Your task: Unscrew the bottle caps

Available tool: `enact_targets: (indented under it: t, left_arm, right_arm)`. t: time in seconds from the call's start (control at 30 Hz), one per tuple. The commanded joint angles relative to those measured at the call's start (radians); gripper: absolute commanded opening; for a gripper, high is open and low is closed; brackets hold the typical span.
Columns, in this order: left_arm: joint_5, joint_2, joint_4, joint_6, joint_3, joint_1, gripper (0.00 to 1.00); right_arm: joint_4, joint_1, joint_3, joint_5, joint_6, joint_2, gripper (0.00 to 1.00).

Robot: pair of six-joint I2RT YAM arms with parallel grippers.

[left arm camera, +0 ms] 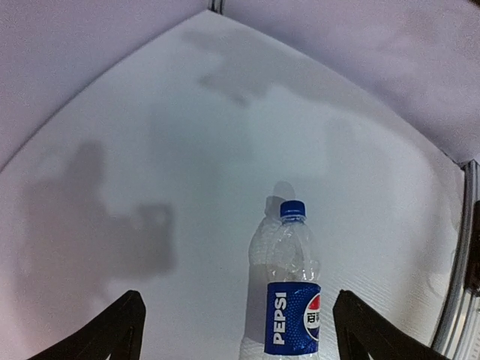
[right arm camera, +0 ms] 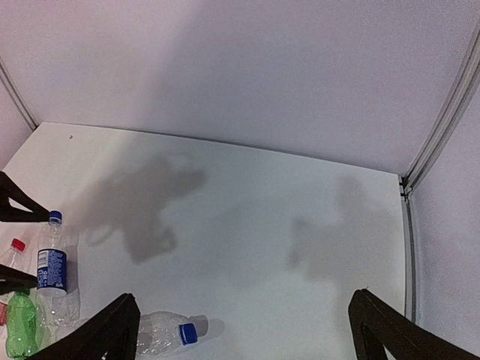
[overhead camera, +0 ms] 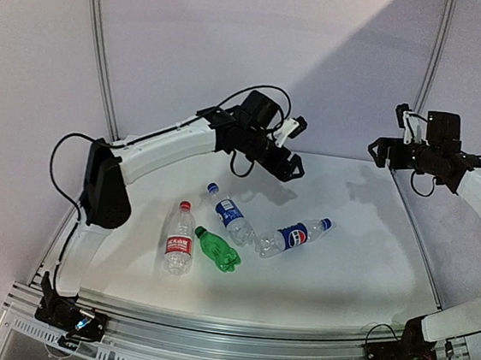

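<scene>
Over white table [overhead camera: 360,270], left tool [overhead camera: 296,148], right tool [overhead camera: 386,133] gape, empty.

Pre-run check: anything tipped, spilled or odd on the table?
All four bottles lie on their sides in a loose cluster rather than upright: red-label bottle, green bottle, blue-label bottle, Pepsi bottle. Caps all look screwed on. No spill or damage visible.

Bare table [right arm camera: 262,225] ahead of the right fingers [right arm camera: 105,334]; bottles [right arm camera: 52,270] crowd their left. A Pepsi bottle [left arm camera: 292,300] lies beneath the gap of the left fingers [left arm camera: 112,330].
</scene>
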Motion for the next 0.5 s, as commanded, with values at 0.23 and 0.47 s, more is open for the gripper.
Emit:
enact_targets:
  t: [0.23, 0.47]
  left_arm:
    - [0.025, 0.208, -0.289, 0.051, 0.090, -0.107, 0.95]
    - [0.016, 0.235, -0.372, 0.077, 0.048, -0.122, 0.96]
  right_arm:
    - [-0.038, -0.034, 0.017, -0.101, -0.008, 0.040, 0.99]
    - [-0.045, -0.034, 0.015, -0.129, -0.051, 0.037, 0.99]
